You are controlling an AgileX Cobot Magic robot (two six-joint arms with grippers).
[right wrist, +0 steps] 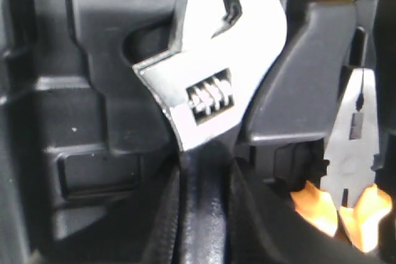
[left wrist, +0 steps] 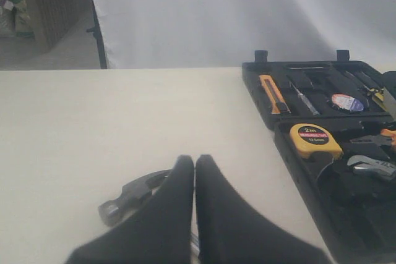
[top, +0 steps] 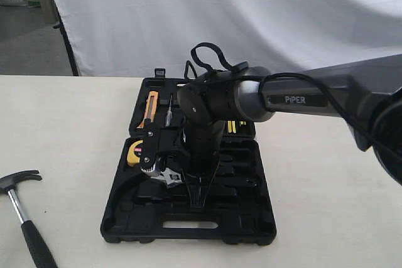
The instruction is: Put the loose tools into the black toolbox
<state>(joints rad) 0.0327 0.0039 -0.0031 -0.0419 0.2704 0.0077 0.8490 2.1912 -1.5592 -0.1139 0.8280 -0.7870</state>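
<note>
If you start at the left side of the table (top: 75, 130), the hammer (top: 25, 214) lies there all by itself. It is well away from the black toolbox (top: 188, 233). The left claw (left wrist: 194, 160) hangs near the hammer's head. Its two fingers are pressed tight together at the tips.

Next comes the black toolbox. It lies open and flat in the middle of the table. In its far half sit an orange knife (top: 149, 108), a thin screwdriver (top: 169, 110) and the small round tape roll (left wrist: 346, 102). A yellow tape measure (top: 134, 153) sits by the left edge of the near half.

Just beside it is the wrench (top: 166, 178), over the near half of the box. Its shiny silver head points toward the tape measure. The right claw (right wrist: 207, 174) reaches in from the right on a long grey arm (top: 301, 98). It is pinching the wrench's black handle, with one finger on each side. I cannot tell if the wrench rests in the box or is held a little above it. The pliers (right wrist: 352, 153), with orange handles, lie in the box next to the wrench head.

A white cloth (top: 251, 10) hangs behind the table.
</note>
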